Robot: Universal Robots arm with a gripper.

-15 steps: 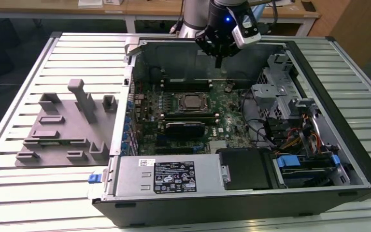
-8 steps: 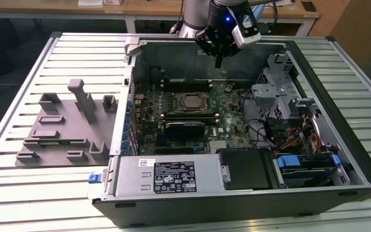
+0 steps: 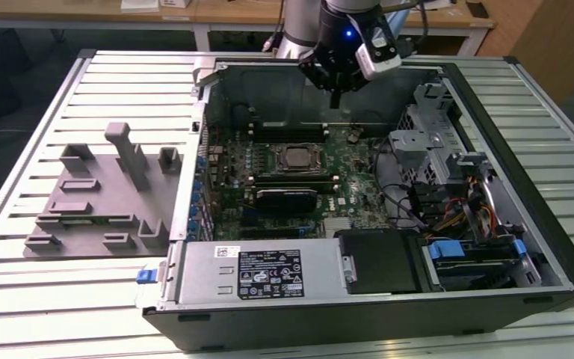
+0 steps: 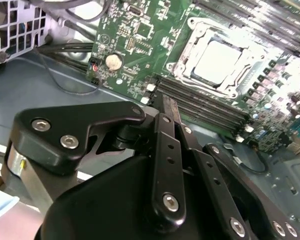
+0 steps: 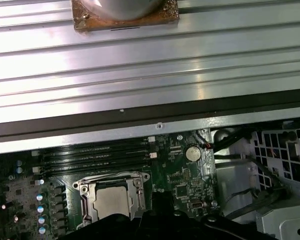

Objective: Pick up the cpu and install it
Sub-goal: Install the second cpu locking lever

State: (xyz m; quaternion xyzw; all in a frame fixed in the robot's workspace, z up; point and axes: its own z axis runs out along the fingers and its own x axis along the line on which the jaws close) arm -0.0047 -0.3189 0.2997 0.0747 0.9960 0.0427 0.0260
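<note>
A grey tray (image 3: 98, 202) lies on the slatted table (image 3: 28, 299) at the exterior view's left. In the open case (image 3: 367, 314) the cpu (image 3: 294, 157) sits in its socket (image 3: 295, 158) — mid-motherboard (image 3: 352, 187). Above the case's far edge hangs the gripper (image 3: 336, 96) — jaws pressed together, empty.

An open computer case (image 3: 526, 284) lies on a slatted metal table (image 3: 57, 299), its motherboard (image 3: 352, 191) exposed. The gripper (image 3: 336, 98) hangs above the case's far edge. A grey plastic tray (image 3: 93, 202) sits beside the case, toward the exterior view's left.

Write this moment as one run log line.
gripper: shut, empty, above motherboard | cpu: seated in socket | case: open
</note>
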